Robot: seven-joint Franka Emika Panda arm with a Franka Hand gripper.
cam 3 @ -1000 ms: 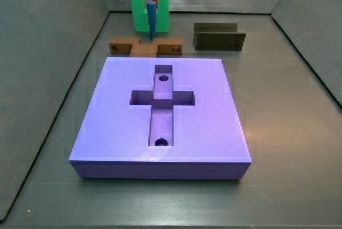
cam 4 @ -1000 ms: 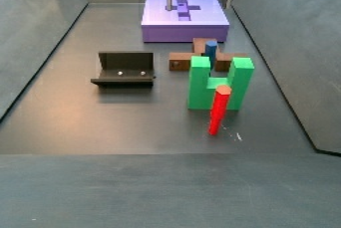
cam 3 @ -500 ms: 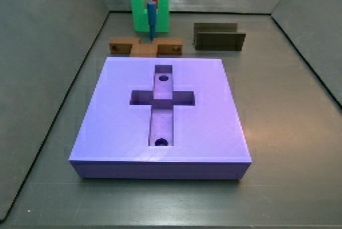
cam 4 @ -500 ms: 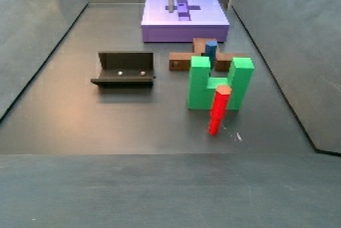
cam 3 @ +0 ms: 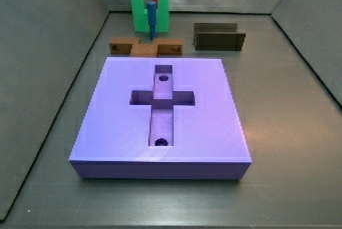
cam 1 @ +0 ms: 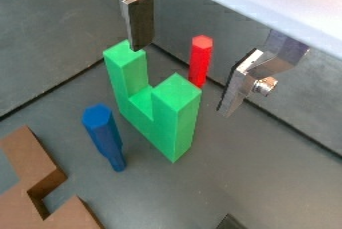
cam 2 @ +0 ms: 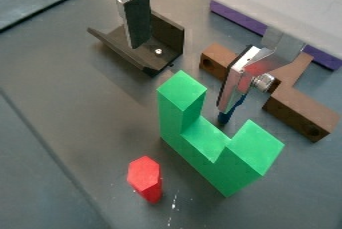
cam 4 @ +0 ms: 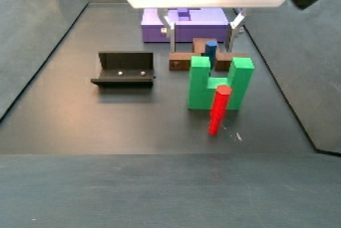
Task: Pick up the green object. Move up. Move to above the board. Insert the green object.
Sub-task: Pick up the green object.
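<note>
The green object point(cam 1: 154, 105) is a bright green U-shaped block standing on the dark floor, prongs up, and both side views show it point(cam 3: 143, 13) point(cam 4: 210, 81). My gripper point(cam 1: 185, 76) hangs open above it. One finger point(cam 1: 138, 18) is over a prong and the other finger point(cam 1: 249, 76) is out past the red post point(cam 1: 201, 58). Nothing is held between the fingers. In a wrist view the gripper point(cam 2: 183, 91) again stands above the green object point(cam 2: 214, 133). The board point(cam 3: 167, 113) is a large purple slab with a cross-shaped recess, partly hidden behind the gripper point(cam 4: 200, 38) in a side view.
A blue post point(cam 1: 104, 138) stands close beside the green block, and the red post point(cam 4: 220, 108) on its other side. A brown block point(cam 2: 277, 88) lies between the green block and the board. The dark fixture point(cam 4: 124, 70) stands off to one side. Grey walls enclose the floor.
The gripper has moved a little and come lower above the green object and now fills the top of a side view. The pieces have not moved.
</note>
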